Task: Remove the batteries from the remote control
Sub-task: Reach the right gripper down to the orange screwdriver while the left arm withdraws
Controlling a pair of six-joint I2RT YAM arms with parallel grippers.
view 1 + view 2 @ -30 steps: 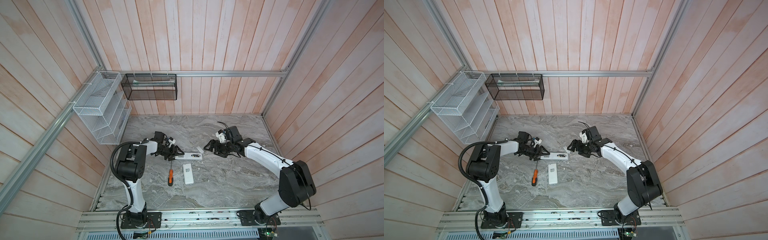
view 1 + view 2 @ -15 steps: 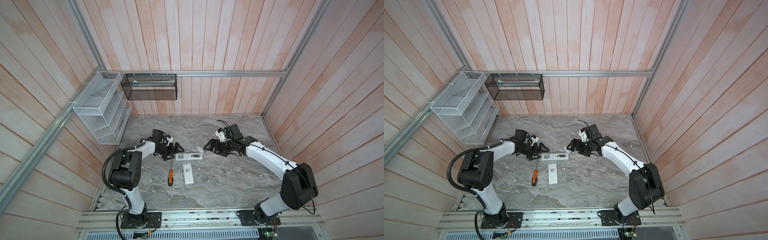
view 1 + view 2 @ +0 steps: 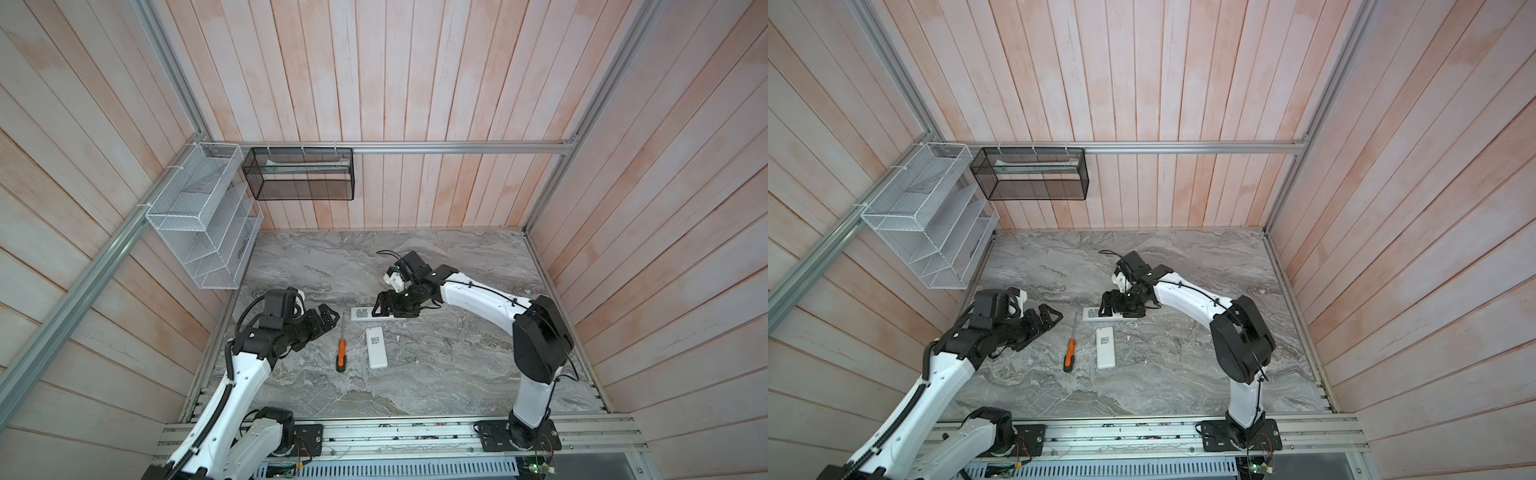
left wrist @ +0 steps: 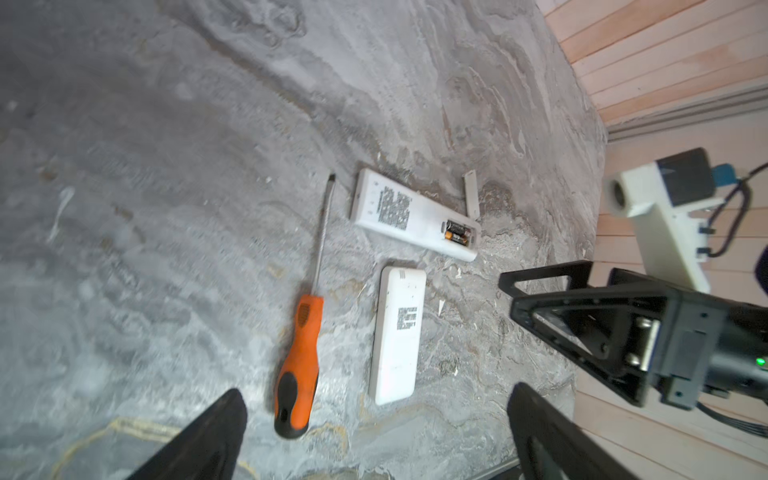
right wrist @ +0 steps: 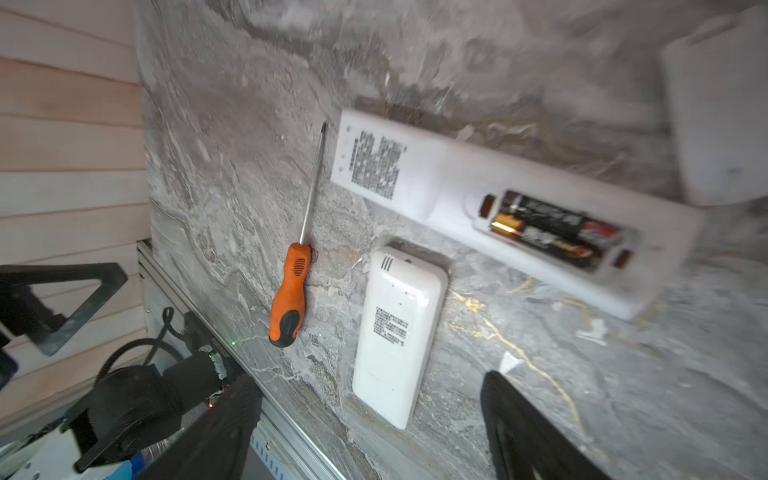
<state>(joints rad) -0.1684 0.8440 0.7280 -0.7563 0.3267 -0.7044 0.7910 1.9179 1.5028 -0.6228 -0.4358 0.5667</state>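
Left wrist | 2 batteries [image 4: 456, 233] | 2 remotes [image 4: 409, 214] [image 4: 397, 338] | 1 screwdriver [image 4: 305, 332] | left tool [image 4: 377, 392], right tool [image 5: 372, 378] spread

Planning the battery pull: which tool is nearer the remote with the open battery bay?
Right. The right tool hangs by that remote's battery end; the left tool sits apart, beyond the screwdriver.

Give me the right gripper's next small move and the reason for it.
Probably move the right gripper left and toward the front, past the open compartment, to the screwdriver. Both batteries lie in the remote control, its cover lies off beside it, and the gripper hangs open over that end, holding nothing. The left gripper stands open, off to the side of the screwdriver.
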